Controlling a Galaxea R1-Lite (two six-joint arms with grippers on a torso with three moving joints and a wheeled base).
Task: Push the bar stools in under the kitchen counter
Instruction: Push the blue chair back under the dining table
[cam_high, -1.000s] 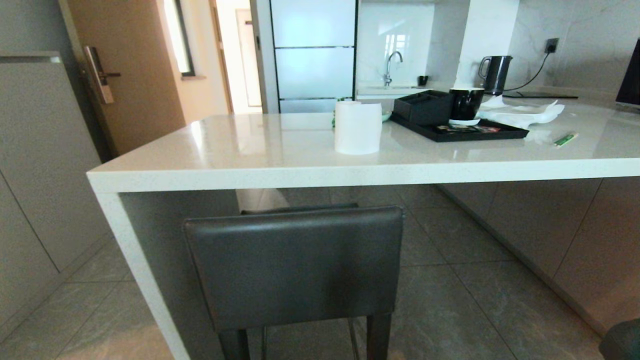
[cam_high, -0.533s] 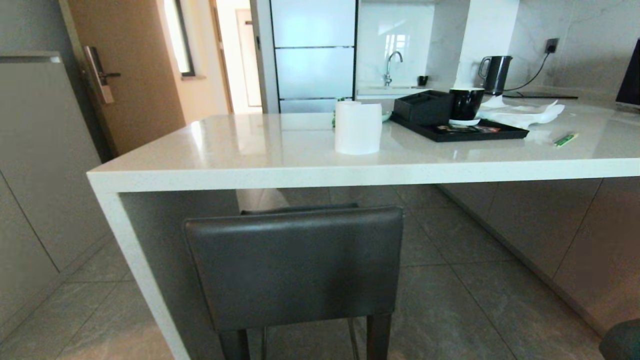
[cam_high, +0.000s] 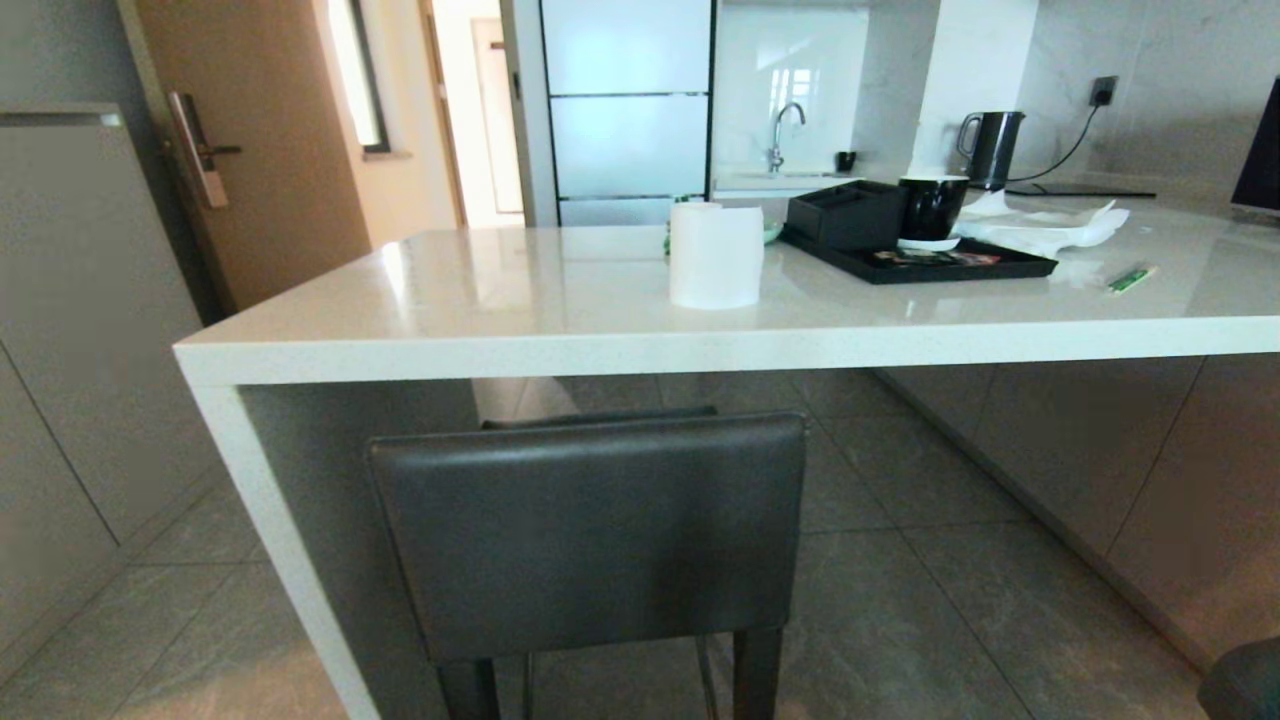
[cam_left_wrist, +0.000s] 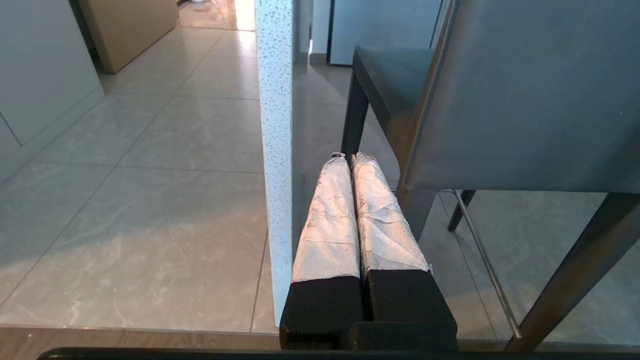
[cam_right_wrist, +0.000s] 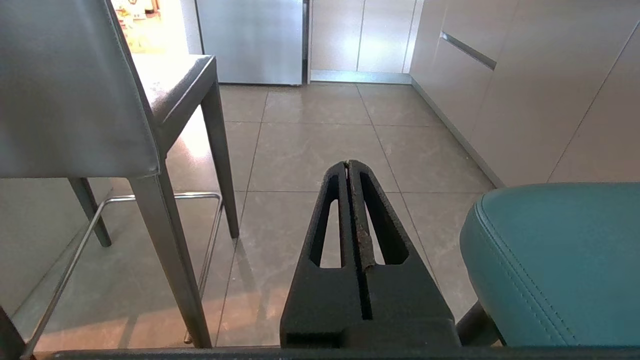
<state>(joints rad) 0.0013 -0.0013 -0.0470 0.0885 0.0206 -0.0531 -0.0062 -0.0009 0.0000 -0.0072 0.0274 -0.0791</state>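
Grey stone-look floor tiles (cam_high: 900, 600) run under everything, and a tan wooden door (cam_high: 280, 150) stands behind at the left.

Largest is the kitchen counter (cam_high: 600, 345), a thick glossy white stone slab with a matching end panel. On it sit a white paper roll (cam_high: 715, 255) and a black tray (cam_high: 920, 262) carrying a black mug (cam_high: 932, 207). A black kettle (cam_high: 990, 147) stands farther back.

Next comes the dark-grey leather bar stool with a square low back (cam_high: 590, 535). It stands right before the robot, just beside the end panel, its seat partly under the slab and its back short of the edge. It looks rigid and fairly heavy. Its four legs would probably drag on the tile rather than glide, and a high push could tip it. The flat stiff back, low near the seat, seems the best place to press, both sides evenly.

The teal padded stool (cam_right_wrist: 555, 265) shows only in part, at the robot's right and out from the counter. Its cushion looks soft, so the seat edge or frame would take a push better.

Smallest are the grippers. The left gripper (cam_left_wrist: 350, 157), its fingers wrapped in white tape, is pressed closed on nothing, low between end panel and grey stool. The right gripper (cam_right_wrist: 349, 164) is likewise clenched and empty, between the two stools.
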